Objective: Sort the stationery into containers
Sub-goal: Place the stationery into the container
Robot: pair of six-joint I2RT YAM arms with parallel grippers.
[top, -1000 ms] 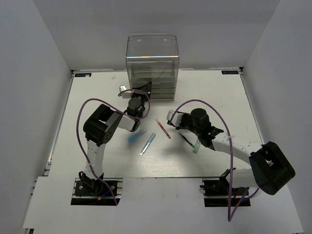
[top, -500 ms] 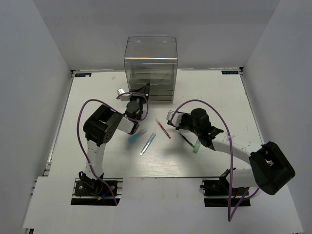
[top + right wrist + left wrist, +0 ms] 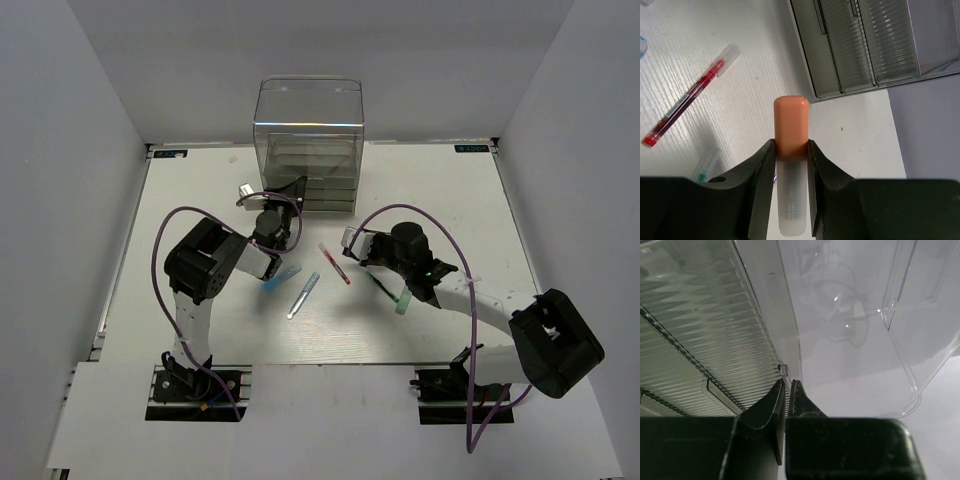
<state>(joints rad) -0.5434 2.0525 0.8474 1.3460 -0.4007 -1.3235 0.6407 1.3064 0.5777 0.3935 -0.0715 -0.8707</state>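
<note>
The clear drawer unit (image 3: 308, 135) stands at the table's back middle. My left gripper (image 3: 296, 188) is at its lower front left; in the left wrist view the gripper (image 3: 787, 384) is shut on the thin edge of a ribbed tray (image 3: 700, 325). My right gripper (image 3: 351, 241) is shut on an orange-capped marker (image 3: 790, 125), held above the table right of the red pen (image 3: 334, 263). A blue marker (image 3: 280, 278), a silvery-blue pen (image 3: 304, 294), a dark pen (image 3: 384, 285) and a mint-green marker (image 3: 404, 300) lie on the table.
The red pen (image 3: 687, 97) and the unit's lower trays (image 3: 865, 45) show in the right wrist view. White walls close in the table on the left, back and right. Purple cables loop over both arms.
The drawer unit has shifted a little to the left and my left gripper with it. The right arm and the marker have not moved.
</note>
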